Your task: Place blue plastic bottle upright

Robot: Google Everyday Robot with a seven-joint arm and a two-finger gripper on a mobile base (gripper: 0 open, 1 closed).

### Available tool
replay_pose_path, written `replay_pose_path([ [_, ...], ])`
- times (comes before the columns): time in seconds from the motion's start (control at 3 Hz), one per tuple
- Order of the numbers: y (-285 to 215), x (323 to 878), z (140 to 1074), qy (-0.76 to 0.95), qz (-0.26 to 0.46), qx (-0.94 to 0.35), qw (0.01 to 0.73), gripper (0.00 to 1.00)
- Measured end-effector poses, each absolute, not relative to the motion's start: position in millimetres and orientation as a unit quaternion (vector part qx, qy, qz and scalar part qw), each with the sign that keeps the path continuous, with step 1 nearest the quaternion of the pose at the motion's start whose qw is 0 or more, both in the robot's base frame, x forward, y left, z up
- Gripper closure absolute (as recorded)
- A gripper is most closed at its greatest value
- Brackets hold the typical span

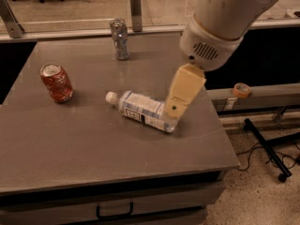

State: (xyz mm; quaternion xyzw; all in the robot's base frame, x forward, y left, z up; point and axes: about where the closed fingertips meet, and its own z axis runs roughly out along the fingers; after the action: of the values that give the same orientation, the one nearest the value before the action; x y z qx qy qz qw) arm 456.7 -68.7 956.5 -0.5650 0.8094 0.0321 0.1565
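The blue plastic bottle (140, 109) lies on its side near the middle of the grey table (93, 144). Its white cap points left and back, and its base points right and front. Its white-blue label with a dark text block faces up. My gripper (173, 112), a cream-coloured part under the big white arm (220, 22), hangs down from the upper right. Its tip is over the bottle's base end and hides part of it. I cannot tell whether it touches the bottle.
A red soda can (56, 82) stands at the table's left. A silver can (120, 39) stands at the back by a rail post (136, 3). A roll of tape (241, 89) lies on a ledge to the right. Black stand legs (265, 146) cross the floor at right.
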Motion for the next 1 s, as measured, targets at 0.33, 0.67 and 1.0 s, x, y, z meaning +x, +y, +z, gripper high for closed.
replay_pose_path([
  [0.33, -19, 461, 926, 0.820, 0.014, -0.555, 0.137, 0.00],
  [0.67, 13, 463, 892, 0.827, 0.000, -0.551, 0.111, 0.00],
  [1.0, 34, 472, 872, 0.830, 0.004, -0.549, 0.100, 0.00],
])
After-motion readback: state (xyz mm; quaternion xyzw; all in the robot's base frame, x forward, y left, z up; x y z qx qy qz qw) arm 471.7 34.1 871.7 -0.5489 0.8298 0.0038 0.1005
